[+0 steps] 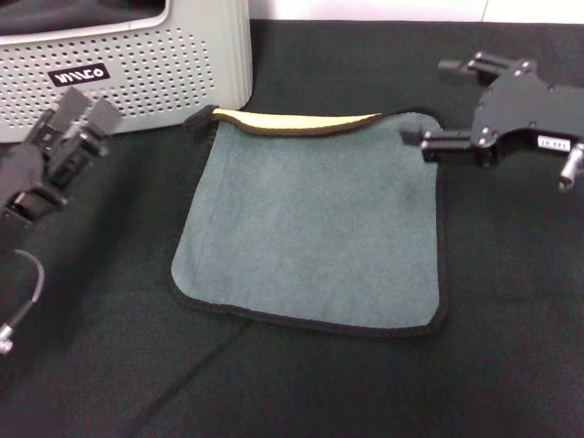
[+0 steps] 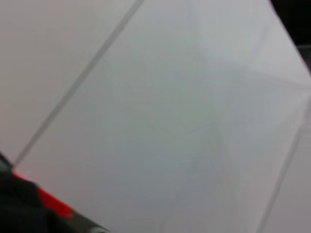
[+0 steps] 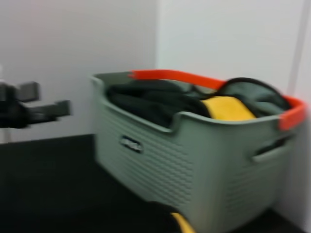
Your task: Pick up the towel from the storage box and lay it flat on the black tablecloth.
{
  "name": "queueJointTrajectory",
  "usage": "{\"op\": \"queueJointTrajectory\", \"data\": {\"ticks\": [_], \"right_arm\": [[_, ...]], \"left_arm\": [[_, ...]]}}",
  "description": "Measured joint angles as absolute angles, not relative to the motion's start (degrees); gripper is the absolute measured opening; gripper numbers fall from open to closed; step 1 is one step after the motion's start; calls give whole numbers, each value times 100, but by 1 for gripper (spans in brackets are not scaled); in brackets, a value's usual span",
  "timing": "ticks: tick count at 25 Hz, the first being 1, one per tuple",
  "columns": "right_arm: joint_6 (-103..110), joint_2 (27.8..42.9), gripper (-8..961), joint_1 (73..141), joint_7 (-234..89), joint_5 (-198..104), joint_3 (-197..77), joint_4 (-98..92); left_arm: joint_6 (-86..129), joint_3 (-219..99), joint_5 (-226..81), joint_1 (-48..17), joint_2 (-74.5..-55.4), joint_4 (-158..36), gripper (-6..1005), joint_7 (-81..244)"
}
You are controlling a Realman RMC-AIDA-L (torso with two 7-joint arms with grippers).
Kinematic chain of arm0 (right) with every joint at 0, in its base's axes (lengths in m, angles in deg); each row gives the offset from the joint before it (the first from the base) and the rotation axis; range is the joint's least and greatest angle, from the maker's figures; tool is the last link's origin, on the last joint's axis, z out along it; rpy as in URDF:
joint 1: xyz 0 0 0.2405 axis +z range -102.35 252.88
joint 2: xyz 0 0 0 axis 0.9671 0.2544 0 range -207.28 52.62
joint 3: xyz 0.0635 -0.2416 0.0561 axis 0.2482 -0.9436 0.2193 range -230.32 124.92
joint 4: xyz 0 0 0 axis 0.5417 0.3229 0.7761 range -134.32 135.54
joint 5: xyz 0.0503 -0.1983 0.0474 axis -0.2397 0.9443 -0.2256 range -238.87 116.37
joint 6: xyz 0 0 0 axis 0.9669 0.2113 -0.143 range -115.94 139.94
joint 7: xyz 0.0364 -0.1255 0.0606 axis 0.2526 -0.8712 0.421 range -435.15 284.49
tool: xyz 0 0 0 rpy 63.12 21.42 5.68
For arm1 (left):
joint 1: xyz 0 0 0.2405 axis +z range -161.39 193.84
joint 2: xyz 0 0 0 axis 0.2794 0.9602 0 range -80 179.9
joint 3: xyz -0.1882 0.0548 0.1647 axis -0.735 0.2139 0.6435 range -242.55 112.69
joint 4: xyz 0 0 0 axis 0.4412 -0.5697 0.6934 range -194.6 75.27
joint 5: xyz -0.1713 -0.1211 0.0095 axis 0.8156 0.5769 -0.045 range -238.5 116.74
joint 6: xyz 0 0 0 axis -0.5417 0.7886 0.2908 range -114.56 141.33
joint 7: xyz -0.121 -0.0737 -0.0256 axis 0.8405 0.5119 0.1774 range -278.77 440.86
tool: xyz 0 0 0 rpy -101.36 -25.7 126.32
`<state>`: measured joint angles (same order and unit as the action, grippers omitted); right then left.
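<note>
Grey-green cloth is lying spread on the black tablecloth point(image 1: 511, 301): the towel point(image 1: 315, 233) is resting almost flat, just in front of the box point(image 1: 173, 64), only its far edge folding over and showing yellow. The right gripper point(image 1: 415, 141) is hovering at the towel's far right corner, nearer than the left gripper point(image 1: 78, 114), which is hanging beside the box. Both are looking spread, holding nothing.

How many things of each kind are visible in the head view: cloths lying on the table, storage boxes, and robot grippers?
Grey-green square microfibre towel, spread on the black tablecloth: 1
Black fabric tablecloth: 1
Light grey perforated plastic storage box: 1
Grippers, left gripper and right gripper: 2
Total: 5
</note>
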<state>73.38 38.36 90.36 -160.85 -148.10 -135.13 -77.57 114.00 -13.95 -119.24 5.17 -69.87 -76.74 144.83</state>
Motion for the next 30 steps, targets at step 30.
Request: {"op": "queueJointTrajectory", "data": {"ticks": [30], "right_arm": [[10856,3798,862,9613,-15932,-16303,-12509,-5978]], "left_arm": [[12087,-547,-13165,493,-6962,-8802,873,14930]]}}
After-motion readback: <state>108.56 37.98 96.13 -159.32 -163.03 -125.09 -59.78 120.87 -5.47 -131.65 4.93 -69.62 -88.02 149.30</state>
